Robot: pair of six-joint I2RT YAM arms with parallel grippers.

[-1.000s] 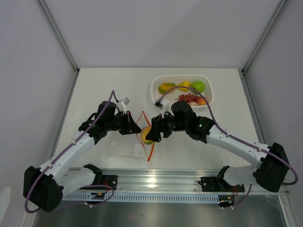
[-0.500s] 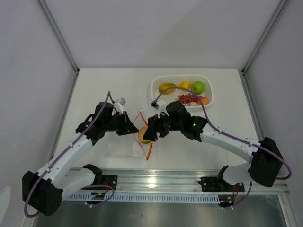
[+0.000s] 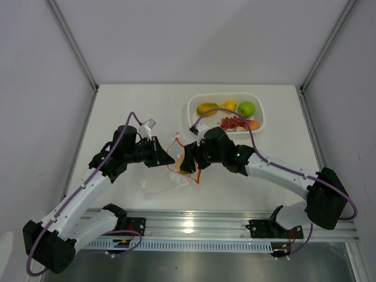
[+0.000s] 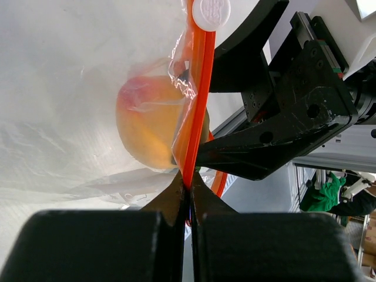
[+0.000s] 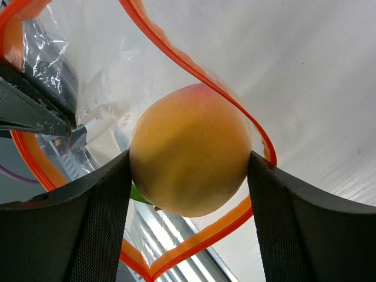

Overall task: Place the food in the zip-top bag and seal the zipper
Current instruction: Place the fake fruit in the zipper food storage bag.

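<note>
My right gripper [image 5: 189, 160] is shut on an orange peach [image 5: 191, 155] and holds it inside the open mouth of the clear zip-top bag [image 5: 282, 76]. The red-orange zipper [image 5: 197, 73] loops round the fruit. My left gripper [image 4: 189, 183] is shut on the zipper strip [image 4: 200, 88], pinching one edge of the mouth. The peach [image 4: 150, 126] shows through the plastic in the left wrist view. From above, both grippers meet over the bag [image 3: 167, 183] at mid-table, the left gripper [image 3: 169, 158] just left of the right gripper [image 3: 188, 164].
A white perforated basket [image 3: 191, 111] stands at the back right. It holds a mango [image 3: 207, 108], a yellow piece [image 3: 228, 106], a green apple [image 3: 246, 108], red grapes [image 3: 234, 122] and an orange fruit [image 3: 252, 124]. A metal rail [image 3: 194, 226] runs along the near edge.
The right gripper has carried the peach a little left and down into the bag's mouth. The left arm has drawn slightly left, and the bag's mouth has spread open.
</note>
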